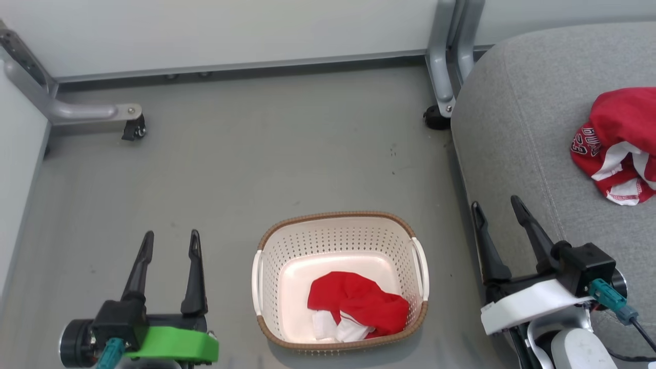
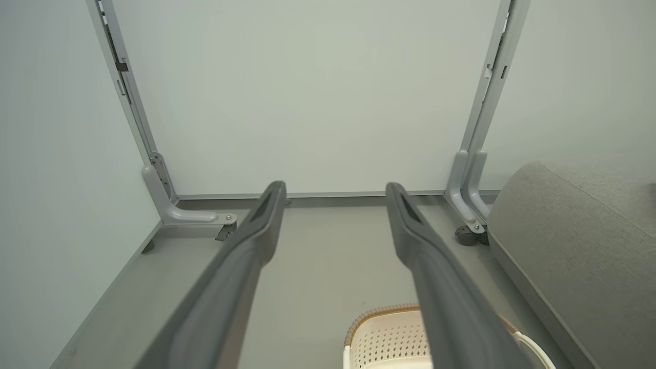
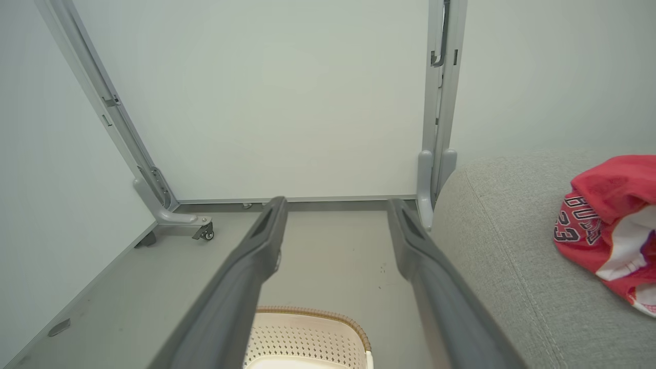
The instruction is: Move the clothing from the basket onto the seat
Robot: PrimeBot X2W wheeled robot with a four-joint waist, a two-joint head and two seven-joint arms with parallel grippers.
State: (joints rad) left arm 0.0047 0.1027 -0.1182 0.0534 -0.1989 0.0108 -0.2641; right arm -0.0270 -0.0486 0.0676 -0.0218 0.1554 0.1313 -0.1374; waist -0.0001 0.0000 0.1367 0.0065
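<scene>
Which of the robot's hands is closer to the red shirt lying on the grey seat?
The right hand, open at the seat's edge, with the red shirt ahead to its right. The left hand, also open, hangs over the floor on the basket's far side.

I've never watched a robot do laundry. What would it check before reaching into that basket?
1. Left gripper open and holding nothing: ok.
2. Right gripper open and holding nothing: ok.
3. Basket upright on the floor, between the two grippers: ok.
4. Red garment lies loose in the basket with nothing on top of it: ok.
5. Seat has bare room beside the red jersey lying on it: ok.
6. More clothing hidden under the red garment: cannot tell.
</scene>
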